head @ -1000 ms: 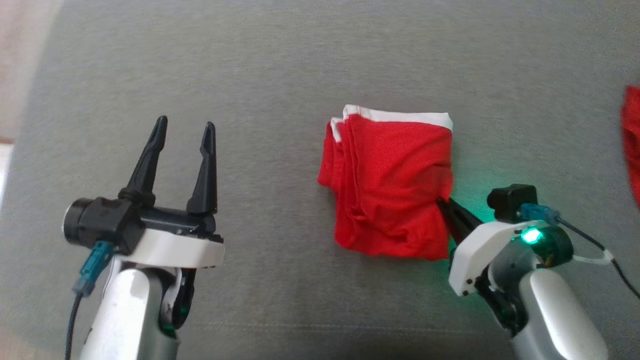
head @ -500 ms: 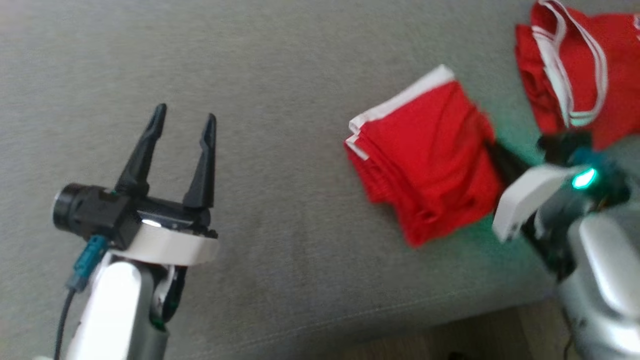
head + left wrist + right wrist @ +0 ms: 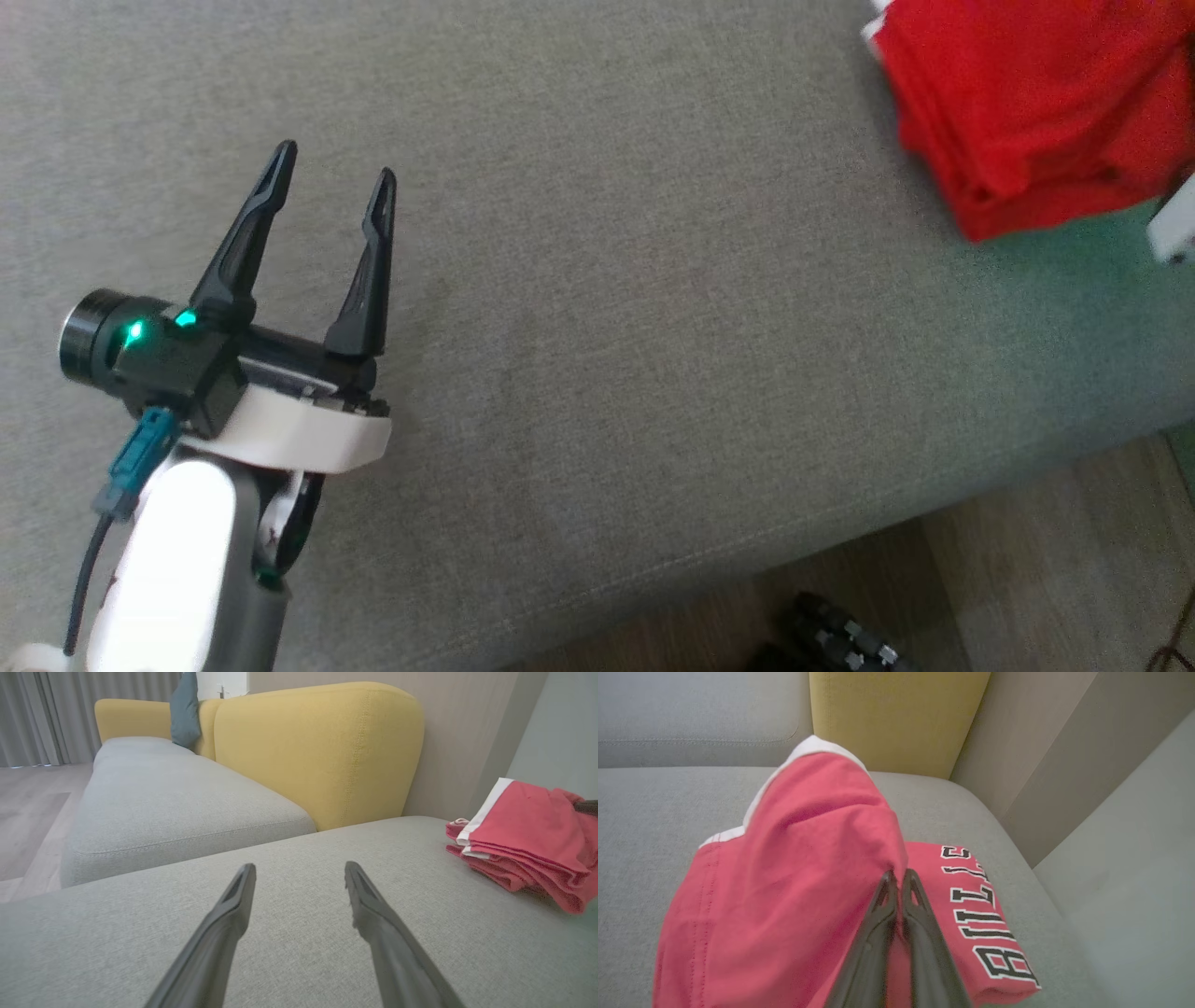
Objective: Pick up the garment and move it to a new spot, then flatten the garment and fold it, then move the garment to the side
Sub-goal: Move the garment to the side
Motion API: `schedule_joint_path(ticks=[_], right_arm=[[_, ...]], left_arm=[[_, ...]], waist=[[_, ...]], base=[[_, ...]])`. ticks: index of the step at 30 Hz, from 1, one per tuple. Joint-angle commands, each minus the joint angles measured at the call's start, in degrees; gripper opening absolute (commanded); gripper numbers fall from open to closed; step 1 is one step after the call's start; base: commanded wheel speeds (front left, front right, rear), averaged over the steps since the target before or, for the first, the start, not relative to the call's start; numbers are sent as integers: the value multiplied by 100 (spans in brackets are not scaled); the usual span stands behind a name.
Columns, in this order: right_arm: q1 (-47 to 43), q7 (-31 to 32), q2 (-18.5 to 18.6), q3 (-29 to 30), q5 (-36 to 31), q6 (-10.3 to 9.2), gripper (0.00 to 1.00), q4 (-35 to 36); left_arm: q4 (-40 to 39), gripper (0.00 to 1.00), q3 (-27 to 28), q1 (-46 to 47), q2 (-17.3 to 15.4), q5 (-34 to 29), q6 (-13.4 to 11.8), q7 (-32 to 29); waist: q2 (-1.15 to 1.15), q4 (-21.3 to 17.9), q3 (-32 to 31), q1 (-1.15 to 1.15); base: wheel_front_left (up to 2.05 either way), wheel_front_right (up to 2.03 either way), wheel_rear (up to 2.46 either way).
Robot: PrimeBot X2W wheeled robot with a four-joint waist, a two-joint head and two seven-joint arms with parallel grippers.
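Observation:
The garment (image 3: 1027, 103) is a folded red piece with a white band, at the top right of the head view. My right gripper (image 3: 899, 873) is shut on its near edge and holds it bunched and raised above a second red garment (image 3: 971, 914) with black-and-white lettering. In the left wrist view the garment (image 3: 528, 835) shows as a folded stack at the right. My left gripper (image 3: 331, 159) hovers open over bare grey cushion far to the left, with nothing between its fingers (image 3: 236, 905).
The grey seat cushion (image 3: 653, 327) ends in a front edge at the lower right, with wooden floor (image 3: 980, 579) and a dark object (image 3: 840, 635) beyond it. A yellow backrest (image 3: 317, 751) and a teal pillow (image 3: 184, 709) stand behind the seat.
The head camera has swung, shifting the whole picture. My right gripper has carried the folded garment rightwards, up to the lettered red garment. My left gripper has stayed open.

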State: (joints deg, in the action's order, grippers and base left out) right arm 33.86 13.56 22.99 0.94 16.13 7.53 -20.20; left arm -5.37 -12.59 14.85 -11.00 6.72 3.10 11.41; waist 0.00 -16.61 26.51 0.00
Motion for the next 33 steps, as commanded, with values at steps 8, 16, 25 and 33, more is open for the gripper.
schedule_joint_path(ticks=[8, 16, 25, 33], right_arm=[[297, 14, 163, 640, -26, -4, 0, 159], [276, 14, -45, 1046, -268, -4, 0, 177], [-108, -222, -534, 1468, -655, -4, 100, 328], [-906, -857, -995, 1718, -992, -4, 100, 1107]], left_arm=[[-328, 100, -4, 399, -178, -50, 75, -102], [-314, 100, -60, 523, -224, -34, 103, -84], [-110, 100, -106, 540, -171, 95, 101, 38], [158, 100, -133, 330, -18, 244, 10, 188]], waist=[[0, -90, 424, 0], [0, -58, 640, 0], [0, 70, 523, 0], [0, 364, 23, 0]], base=[[0, 0, 0], [0, 0, 0], [0, 0, 0], [0, 0, 0]])
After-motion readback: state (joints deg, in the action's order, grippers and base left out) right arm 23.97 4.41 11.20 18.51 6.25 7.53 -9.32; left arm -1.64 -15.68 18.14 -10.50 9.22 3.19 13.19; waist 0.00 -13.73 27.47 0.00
